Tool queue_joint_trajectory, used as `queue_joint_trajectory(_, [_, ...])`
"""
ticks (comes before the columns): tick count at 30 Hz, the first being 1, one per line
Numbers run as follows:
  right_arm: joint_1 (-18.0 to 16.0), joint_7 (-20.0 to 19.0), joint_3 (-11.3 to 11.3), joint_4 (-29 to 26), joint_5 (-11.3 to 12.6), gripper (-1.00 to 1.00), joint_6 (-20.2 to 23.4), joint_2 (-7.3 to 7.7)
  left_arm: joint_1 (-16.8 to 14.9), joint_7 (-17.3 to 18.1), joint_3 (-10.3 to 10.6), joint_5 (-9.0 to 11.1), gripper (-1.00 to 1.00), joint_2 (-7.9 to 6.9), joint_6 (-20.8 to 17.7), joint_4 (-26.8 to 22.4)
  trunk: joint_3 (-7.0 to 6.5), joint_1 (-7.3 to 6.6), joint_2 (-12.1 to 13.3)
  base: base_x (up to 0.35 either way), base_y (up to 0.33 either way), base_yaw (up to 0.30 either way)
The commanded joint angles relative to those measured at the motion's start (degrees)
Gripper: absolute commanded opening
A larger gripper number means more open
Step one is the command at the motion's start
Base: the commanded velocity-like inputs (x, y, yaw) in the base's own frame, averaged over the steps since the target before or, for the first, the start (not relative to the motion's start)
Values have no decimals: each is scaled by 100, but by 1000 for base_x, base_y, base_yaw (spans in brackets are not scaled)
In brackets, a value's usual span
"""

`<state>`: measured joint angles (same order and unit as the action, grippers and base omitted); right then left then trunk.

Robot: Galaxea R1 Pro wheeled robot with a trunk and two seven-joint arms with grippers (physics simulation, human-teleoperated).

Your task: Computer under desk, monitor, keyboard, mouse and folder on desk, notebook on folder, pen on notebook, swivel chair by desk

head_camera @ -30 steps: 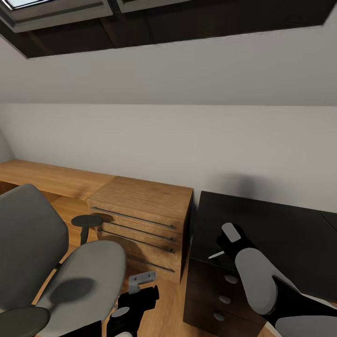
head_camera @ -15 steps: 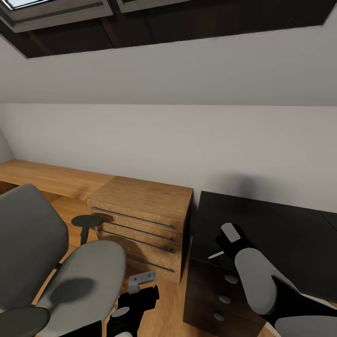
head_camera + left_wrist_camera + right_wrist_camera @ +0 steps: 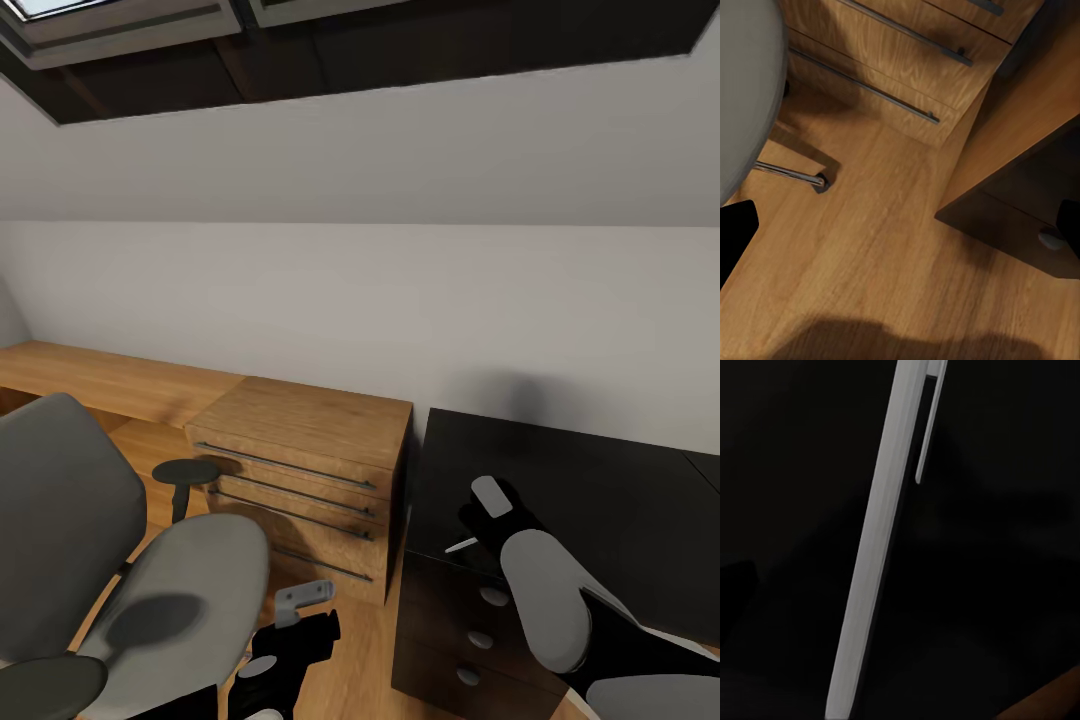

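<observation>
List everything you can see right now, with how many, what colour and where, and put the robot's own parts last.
pen: one, white, at the right gripper over the desk's near left corner.
desk: one, black, right, against the wall.
swivel chair: one, grey with black armrests, lower left.
wooden drawer chest: one, light wood, between chair and desk.
skylights: dark-framed, top.
floor: wood planks.
left gripper: black, low, over the floor.
right gripper: black and grey, over the desk.

The pen runs off both frame edges.
</observation>
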<state>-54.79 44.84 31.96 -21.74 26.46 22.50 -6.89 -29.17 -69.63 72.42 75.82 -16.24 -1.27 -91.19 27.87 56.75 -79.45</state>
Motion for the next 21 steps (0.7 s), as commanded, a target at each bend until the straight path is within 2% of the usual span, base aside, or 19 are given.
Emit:
queue_joint_trajectory(1, [3,34,58,-7,140,100,12,-5,-10,-24,9,12,100,-2,-14,-7,8,1,-3,0,0,0])
queue_joint_trajectory(6, [3,-4,61,-6,140,100,16,-5,-10,-26,9,10,100,-2,-14,-8,8,1,-3,0,0,0])
queue_joint_trajectory(12, [3,-70,64,-6,140,100,23,-5,-10,-31,9,5,100,-2,-14,-8,116,132,-244,0,0,0])
queue_joint_trajectory(21, [3,-88,63,-5,140,100,24,-5,-10,-32,9,5,100,-2,-14,-10,116,132,-244,0,0,0])
